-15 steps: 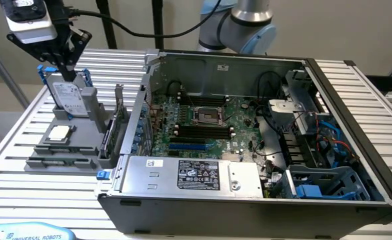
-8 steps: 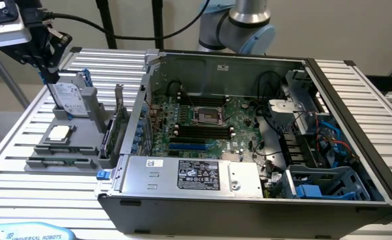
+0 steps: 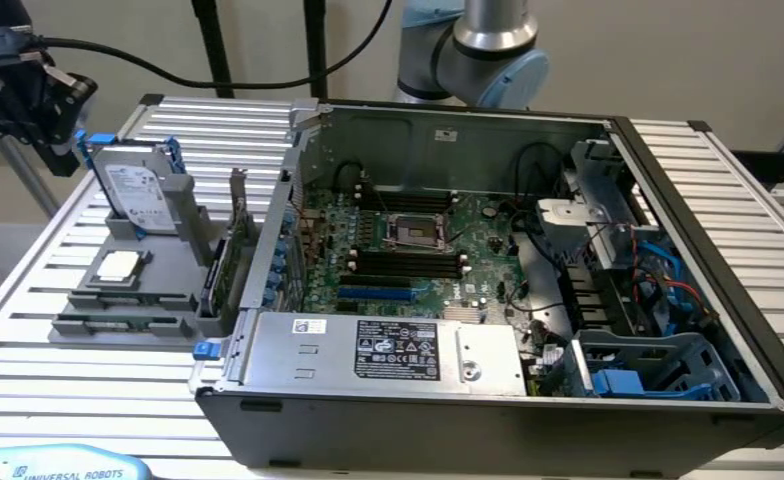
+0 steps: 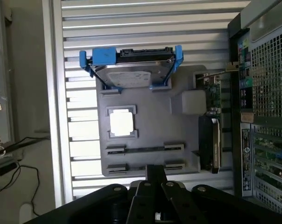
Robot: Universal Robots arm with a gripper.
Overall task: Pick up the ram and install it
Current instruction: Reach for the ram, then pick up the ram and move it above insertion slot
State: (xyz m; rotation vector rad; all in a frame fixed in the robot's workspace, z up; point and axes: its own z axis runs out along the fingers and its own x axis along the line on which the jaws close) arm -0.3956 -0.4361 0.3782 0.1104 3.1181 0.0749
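Ram (image 3: 115,322) not picked yet. It sits on edge in a groove of the grey holder (image 3: 176,285), along the holder's 6 o'clock edge in the exterior view. The holder is at 9 o'clock from the computer case (image 3: 499,430). On edge, I judge, so the long top rim is free to pinch from above.

My gripper (image 4: 155,170) hangs above the holder, over the groove rows in the wrist view. It's empty: the fingertips look pressed together with nothing between them, and they're clear of the ram.

The holder gives each part its own pocket:
- processor chip (image 3: 120,264) flat near the centre
- hard drive (image 3: 141,195) upright in blue rails at 12 o'clock
- expansion card (image 3: 236,255) standing on the 3 o'clock side, just beside the case

The case lies on its side with the lid off, so the motherboard (image 3: 486,240) faces up and a straight push from above can reach it. Black memory slots (image 3: 406,265) run at 6 o'clock of the CPU socket (image 3: 412,232), with more at 12 o'clock. They look bare to me. Power supply (image 3: 379,350) is at the case's 7 o'clock.

Writing: "UNIVERSAL ROBOTS" on the blue cap (image 3: 52,468) at the exterior view's 7 o'clock corner. The power supply sticker and hard drive label carry print, too small to read.
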